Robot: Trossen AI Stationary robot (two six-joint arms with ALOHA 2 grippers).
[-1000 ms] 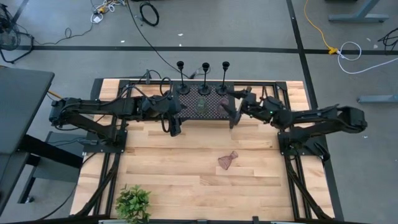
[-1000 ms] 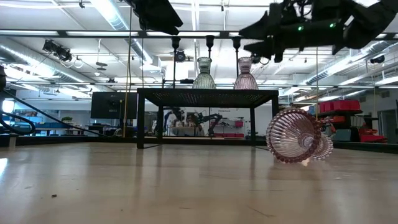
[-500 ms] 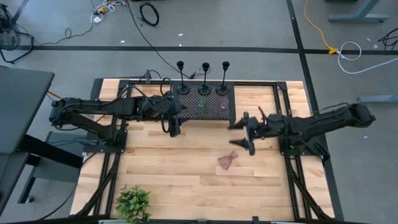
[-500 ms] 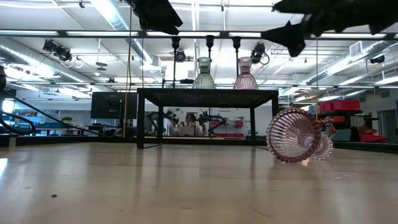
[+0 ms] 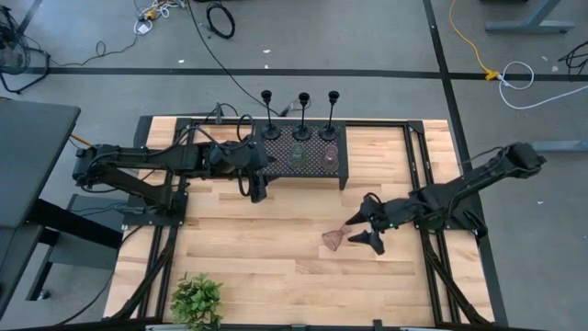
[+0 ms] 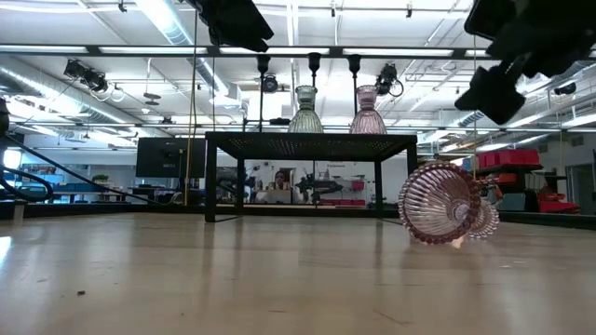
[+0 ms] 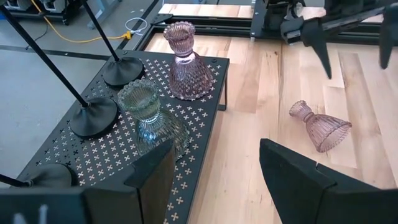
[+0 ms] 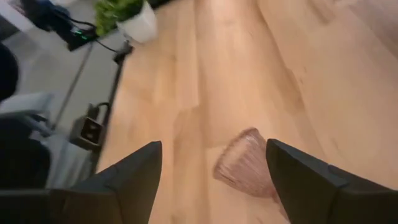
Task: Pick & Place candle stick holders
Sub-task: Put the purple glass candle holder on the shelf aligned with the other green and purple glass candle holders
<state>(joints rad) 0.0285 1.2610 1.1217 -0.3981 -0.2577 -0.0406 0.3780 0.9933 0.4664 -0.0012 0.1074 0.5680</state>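
Note:
A pink glass holder (image 5: 335, 238) lies on its side on the wooden table, right of the middle; it also shows in the low view (image 6: 445, 205). My right gripper (image 5: 364, 232) is open just right of it and touches nothing. In the right wrist view the glass (image 8: 244, 172) lies ahead, between the fingers. Three tall black stems (image 5: 302, 112), a greenish glass holder (image 5: 299, 154) and a pink one (image 5: 327, 155) stand on the black perforated rack (image 5: 276, 168). My left gripper (image 7: 214, 158) is open at the rack's left front corner.
A green plant in a white pot (image 5: 196, 302) stands at the table's near left edge. The rack stands on legs along the far edge, with open wood in front of it. My left arm (image 6: 233, 19) hangs above the rack's left end.
My right gripper has left the rack's right end. It has swung toward the table's near edge and come down beside the lying pink glass holder. The pink holder on the rack stays standing. The lying holder has not moved.

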